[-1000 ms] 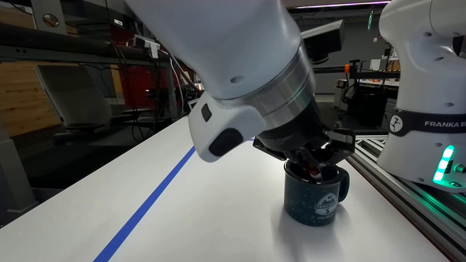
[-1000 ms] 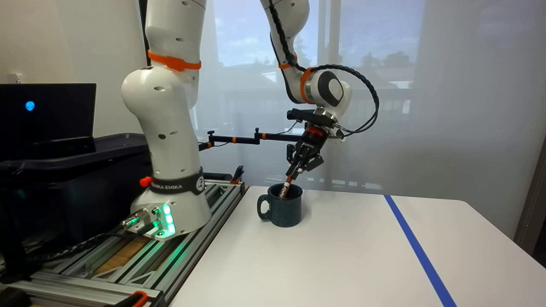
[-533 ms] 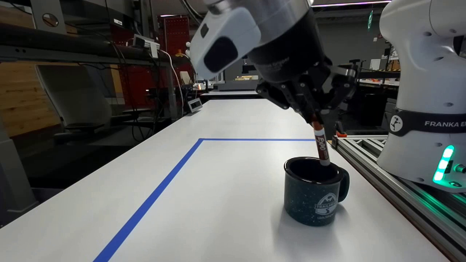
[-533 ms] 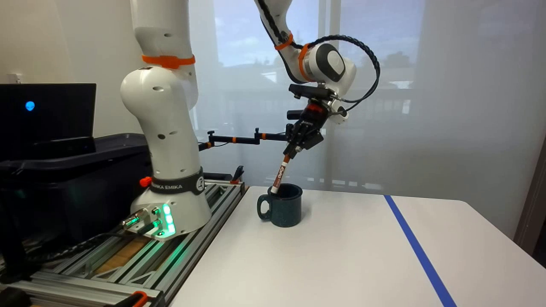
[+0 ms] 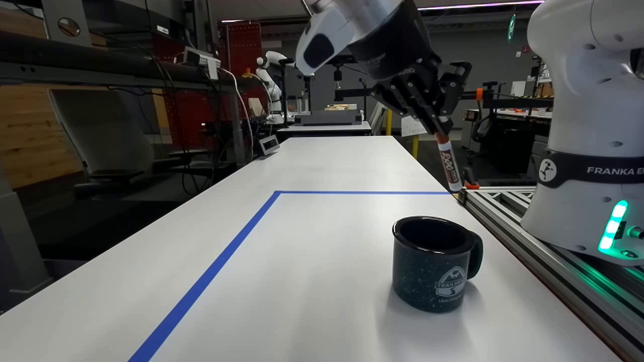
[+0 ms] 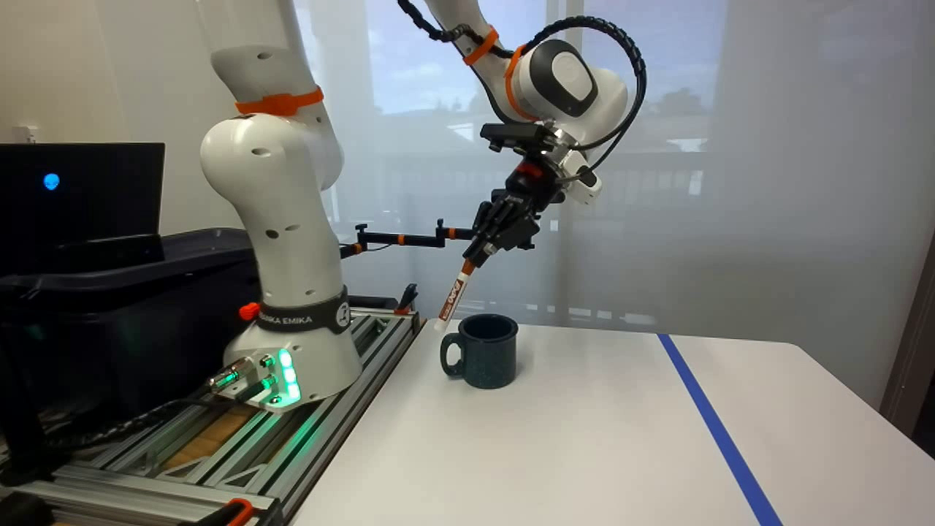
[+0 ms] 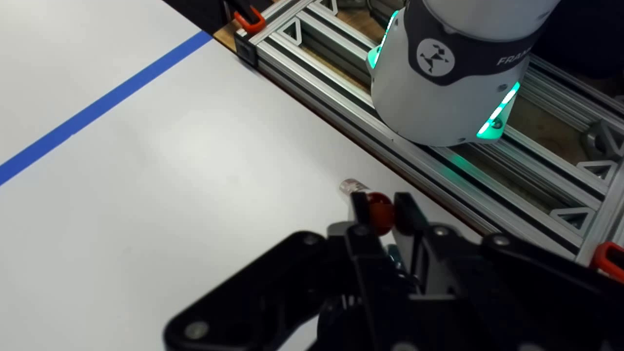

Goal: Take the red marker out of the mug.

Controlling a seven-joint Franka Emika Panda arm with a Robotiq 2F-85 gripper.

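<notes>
The red marker point(image 5: 449, 164) slants, white end down toward the robot base point(image 5: 573, 218), pincer point(image 7: 382, 211) closed on its top

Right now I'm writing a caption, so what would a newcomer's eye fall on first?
Probably the red marker, held tilted in the end effector, in the air and clear of the mug. The mug stands upright on the white table, toward the robot base. Next, perhaps, the green light glowing on that base.

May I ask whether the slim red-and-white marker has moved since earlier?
Yes: the marker rose out of the unmoved dark speckled mug, toward its handle.
</notes>
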